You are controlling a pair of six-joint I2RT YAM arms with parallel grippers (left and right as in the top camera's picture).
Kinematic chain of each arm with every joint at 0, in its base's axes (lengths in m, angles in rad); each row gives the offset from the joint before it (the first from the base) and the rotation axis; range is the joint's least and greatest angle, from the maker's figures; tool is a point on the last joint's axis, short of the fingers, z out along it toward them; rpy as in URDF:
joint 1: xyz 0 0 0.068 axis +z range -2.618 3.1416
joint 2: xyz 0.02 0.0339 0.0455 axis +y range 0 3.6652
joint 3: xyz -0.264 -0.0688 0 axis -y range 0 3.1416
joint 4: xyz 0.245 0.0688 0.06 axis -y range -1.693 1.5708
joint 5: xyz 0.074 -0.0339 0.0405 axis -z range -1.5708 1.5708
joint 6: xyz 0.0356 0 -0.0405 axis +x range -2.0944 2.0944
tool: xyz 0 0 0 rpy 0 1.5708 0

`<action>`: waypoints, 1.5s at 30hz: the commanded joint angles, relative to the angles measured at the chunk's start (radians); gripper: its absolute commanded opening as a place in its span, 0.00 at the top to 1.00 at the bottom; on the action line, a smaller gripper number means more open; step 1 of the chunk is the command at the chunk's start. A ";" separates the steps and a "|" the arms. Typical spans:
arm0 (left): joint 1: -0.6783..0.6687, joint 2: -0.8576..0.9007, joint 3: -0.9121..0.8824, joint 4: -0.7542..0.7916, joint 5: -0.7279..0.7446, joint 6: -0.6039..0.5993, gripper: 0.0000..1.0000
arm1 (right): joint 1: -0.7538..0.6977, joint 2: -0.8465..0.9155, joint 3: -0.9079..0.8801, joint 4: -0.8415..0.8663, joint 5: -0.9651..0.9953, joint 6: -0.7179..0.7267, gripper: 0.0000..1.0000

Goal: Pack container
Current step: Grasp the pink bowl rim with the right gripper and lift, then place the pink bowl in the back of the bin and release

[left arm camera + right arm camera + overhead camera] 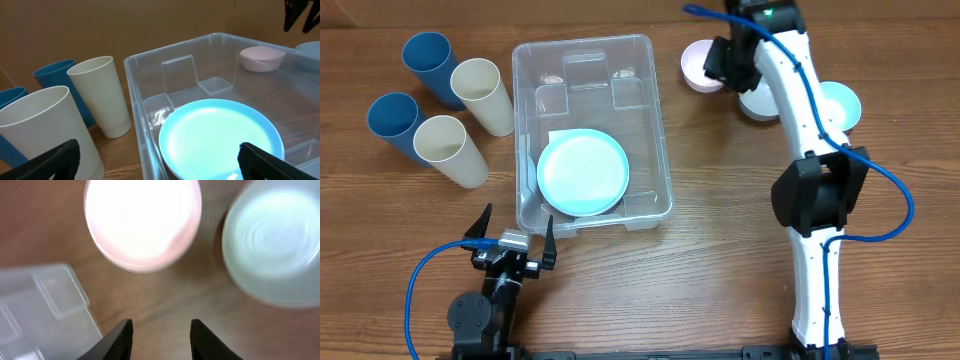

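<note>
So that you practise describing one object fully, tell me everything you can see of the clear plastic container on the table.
The container is a large rectangular bin of clear plastic with rounded corners and a raised rim. It stands upright and lidless on the wooden table. Moulded raised shapes show in its base at the far end. A light blue plate lies flat inside it, at the near end.

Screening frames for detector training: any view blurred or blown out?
Right wrist: whole frame soft, pink bowl clipped to white at its centre, pale bowl blurred. Left wrist: mostly sharp, blue plate glows overbright. Overhead: sharp, evenly lit, slight reflections on the container.
</note>
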 commanded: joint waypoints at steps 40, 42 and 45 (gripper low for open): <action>-0.006 -0.009 -0.003 0.000 -0.002 0.000 0.00 | 0.189 -0.220 -0.032 0.258 0.134 -0.223 0.96; -0.006 -0.009 -0.003 0.000 -0.002 0.000 0.00 | 0.234 -0.219 -0.047 0.274 0.178 -0.223 0.96; -0.006 -0.009 -0.003 0.000 -0.002 0.000 0.00 | 0.283 -0.206 -0.081 0.317 0.193 -0.222 0.96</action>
